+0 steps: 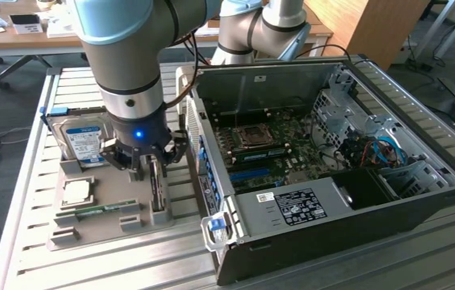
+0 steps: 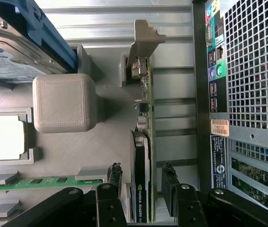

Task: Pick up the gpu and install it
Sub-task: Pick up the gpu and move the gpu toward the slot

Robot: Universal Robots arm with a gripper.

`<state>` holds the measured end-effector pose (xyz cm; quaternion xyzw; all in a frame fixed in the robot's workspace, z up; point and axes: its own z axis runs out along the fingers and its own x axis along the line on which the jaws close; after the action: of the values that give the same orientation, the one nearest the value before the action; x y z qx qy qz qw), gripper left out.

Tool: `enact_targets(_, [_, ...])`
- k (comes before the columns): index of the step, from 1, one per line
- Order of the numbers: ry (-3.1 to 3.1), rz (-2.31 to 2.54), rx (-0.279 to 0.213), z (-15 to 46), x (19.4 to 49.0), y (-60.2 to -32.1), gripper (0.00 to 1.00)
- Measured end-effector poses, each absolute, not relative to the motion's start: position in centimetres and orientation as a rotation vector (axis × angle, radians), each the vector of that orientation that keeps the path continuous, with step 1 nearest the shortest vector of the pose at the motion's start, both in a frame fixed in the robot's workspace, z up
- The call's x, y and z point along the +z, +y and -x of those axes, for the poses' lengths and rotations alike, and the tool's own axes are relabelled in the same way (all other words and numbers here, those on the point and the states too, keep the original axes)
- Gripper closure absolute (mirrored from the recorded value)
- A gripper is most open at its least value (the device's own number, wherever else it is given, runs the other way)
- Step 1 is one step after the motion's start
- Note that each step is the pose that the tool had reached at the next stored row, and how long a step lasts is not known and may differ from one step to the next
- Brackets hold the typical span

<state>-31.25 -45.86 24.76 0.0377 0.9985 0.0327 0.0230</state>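
The gpu (image 1: 158, 194) stands on its long edge in a slot of the grey fixture tray (image 1: 90, 232), beside the open computer case. In the wrist view the gpu (image 2: 140, 156) shows its green board edge, black cooler and silver bracket (image 2: 143, 40). My gripper (image 1: 150, 172) hangs right over the card. Its jaws are open and straddle the card's cooler end (image 2: 142, 177), one black finger (image 2: 115, 176) on each side, with a small gap between each finger and the card.
On the tray also lie a hard drive (image 1: 84, 142), a CPU (image 1: 77, 192) and a memory stick (image 1: 98, 210). A grey block (image 2: 64, 102) stands near the card. The open case (image 1: 332, 151) with its motherboard (image 1: 267, 148) is at the exterior view's right.
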Motion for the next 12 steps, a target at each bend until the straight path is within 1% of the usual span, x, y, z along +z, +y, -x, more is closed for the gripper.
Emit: enact_targets(12, [3.092,-0.117,0.101,31.24,24.05,-45.86,0.53])
